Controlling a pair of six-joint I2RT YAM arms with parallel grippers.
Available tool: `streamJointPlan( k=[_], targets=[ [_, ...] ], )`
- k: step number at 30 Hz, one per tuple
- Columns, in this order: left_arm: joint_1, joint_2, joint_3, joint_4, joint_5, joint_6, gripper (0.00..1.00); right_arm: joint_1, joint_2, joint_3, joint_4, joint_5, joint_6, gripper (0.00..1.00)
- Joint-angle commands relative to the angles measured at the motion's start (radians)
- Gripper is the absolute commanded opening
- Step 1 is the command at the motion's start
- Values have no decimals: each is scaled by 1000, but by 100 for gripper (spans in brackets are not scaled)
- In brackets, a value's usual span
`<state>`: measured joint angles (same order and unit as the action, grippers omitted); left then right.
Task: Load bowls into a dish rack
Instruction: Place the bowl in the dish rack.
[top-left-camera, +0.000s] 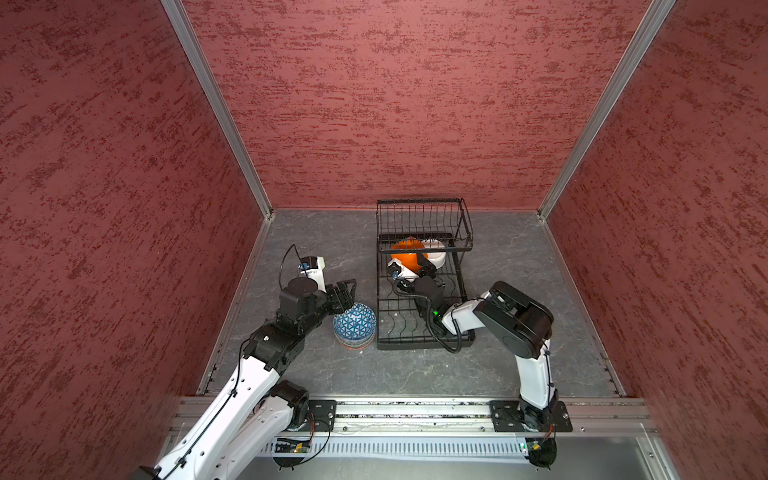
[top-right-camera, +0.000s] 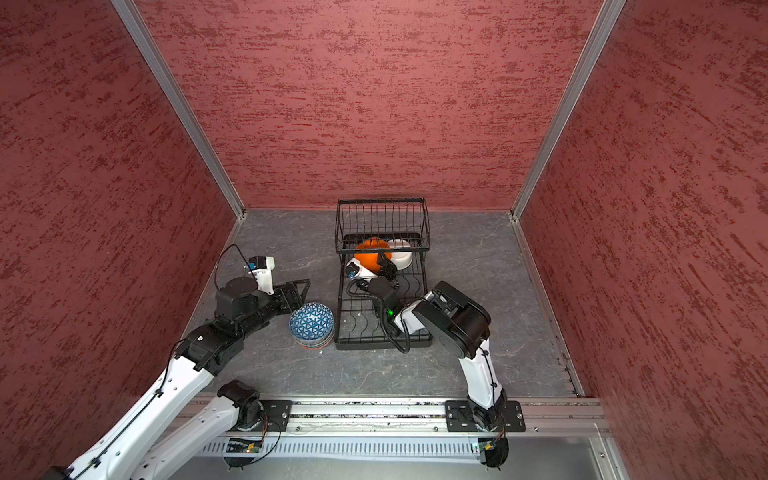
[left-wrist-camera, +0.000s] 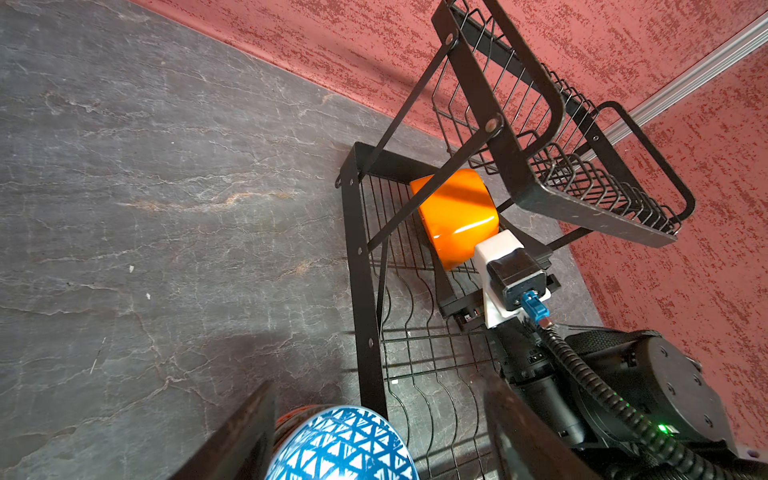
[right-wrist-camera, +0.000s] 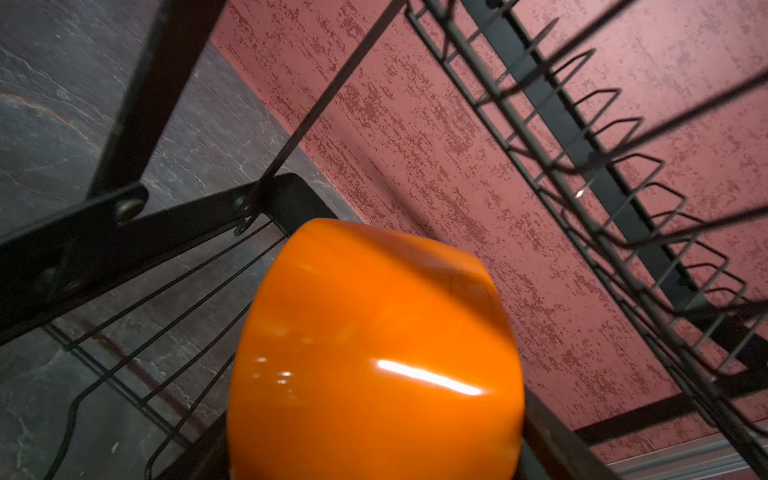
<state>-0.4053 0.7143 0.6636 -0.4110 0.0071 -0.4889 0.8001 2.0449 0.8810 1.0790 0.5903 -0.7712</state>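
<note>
The black wire dish rack (top-left-camera: 424, 345) (top-right-camera: 382, 345) stands at the back middle of the floor. Low in its far end a white bowl (top-left-camera: 437, 251) (top-right-camera: 402, 254) sits beside an orange bowl (top-left-camera: 407, 254) (left-wrist-camera: 455, 216) tipped on its side. My right gripper (top-left-camera: 419, 262) (right-wrist-camera: 374, 457) is shut on the orange bowl, which fills the span between its fingers. Left of the rack is a stack of upright bowls, topped by a blue-triangle bowl (top-left-camera: 355, 326) (left-wrist-camera: 340, 446). My left gripper (top-left-camera: 347, 289) (left-wrist-camera: 382, 386) hovers open over the stack's far side, fingers clear of it.
The rack's raised basket (top-left-camera: 422, 220) overhangs the two racked bowls, and its slanted struts (left-wrist-camera: 415, 174) cross close to the orange bowl. The right forearm lies along the lower tray. Red walls close in three sides. Grey floor lies open left of the stack.
</note>
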Motion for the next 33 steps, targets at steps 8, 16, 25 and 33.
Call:
streamJointPlan(
  k=[8, 16, 25, 33],
  targets=[
    [16, -3, -21, 6, 19, 15, 78, -8, 58, 45, 74, 0, -120, 83],
    [20, -1, -22, 6, 22, 13, 78, -9, 76, 77, 28, -31, -115, 85],
    [26, 2, -25, 5, 24, 16, 77, -11, 107, 107, -7, -51, -87, 86],
    [31, 1, -31, 6, 31, 16, 77, -11, 101, 115, -27, -61, -49, 90]
  ],
)
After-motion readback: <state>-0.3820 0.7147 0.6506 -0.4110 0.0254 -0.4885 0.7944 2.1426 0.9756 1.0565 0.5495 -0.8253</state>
